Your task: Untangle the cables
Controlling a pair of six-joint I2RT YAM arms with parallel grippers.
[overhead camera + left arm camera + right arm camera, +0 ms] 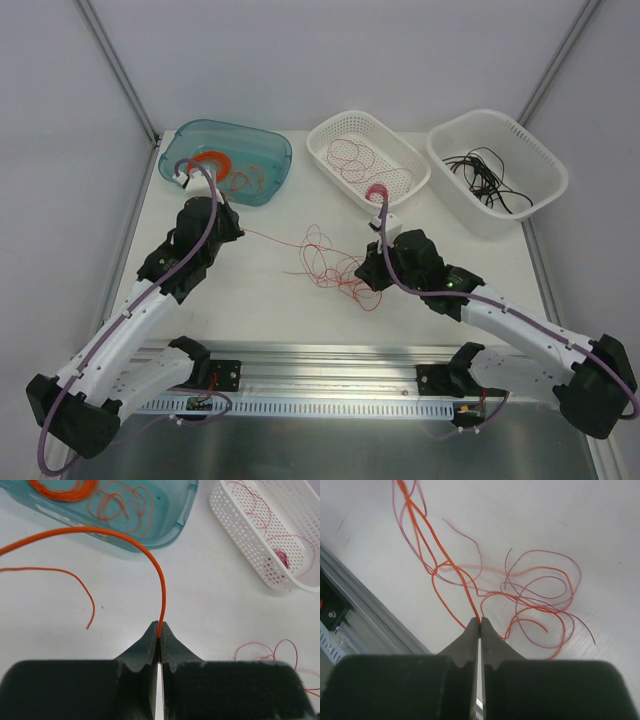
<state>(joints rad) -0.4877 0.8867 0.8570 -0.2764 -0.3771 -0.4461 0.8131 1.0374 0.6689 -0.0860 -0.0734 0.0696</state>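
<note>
Risk I see: pulling arms apart could cinch knot in tangle of thin red and orange wires (335,262) lying mid-table between both arms; a strand could also slip from pinch or snap. My left gripper (159,636) clamped tight on thin orange wire (163,592) arcing toward teal plastic tub (170,530). My right gripper (480,623) pinched closed on 1 orange strand (475,611) at tangle's edge.

The white table (260,290) carries a teal tub (288,155) at far left, a smaller white basket (345,116) beside a larger white basket (520,215), and tangled red-orange cables (335,262) at its middle.
</note>
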